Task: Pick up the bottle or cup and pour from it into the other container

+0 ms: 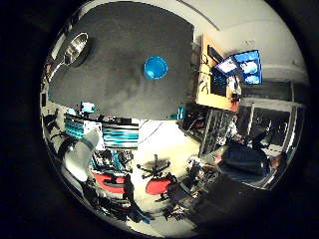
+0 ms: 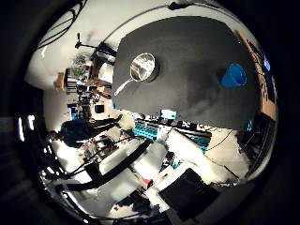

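Observation:
A blue cup (image 1: 155, 68) stands upright on the dark table top (image 1: 120, 90), towards the side by the wooden desk. A shiny metal saucepan (image 2: 142, 67) with a long handle stands on the same table, well away from the cup, towards the far side. White and black parts of my hand and arm (image 2: 173, 183) show at the edge of the right thumb side palm view. The hand is high up and off the table's edge, far from both containers. I cannot see what is in either container.
Teal-striped boxes (image 1: 125, 132) sit along the table's near edge. Red office chairs (image 1: 110, 181) stand on the floor beyond it. A wooden desk (image 1: 209, 80) with a lit monitor (image 1: 244, 67) stands beside the table.

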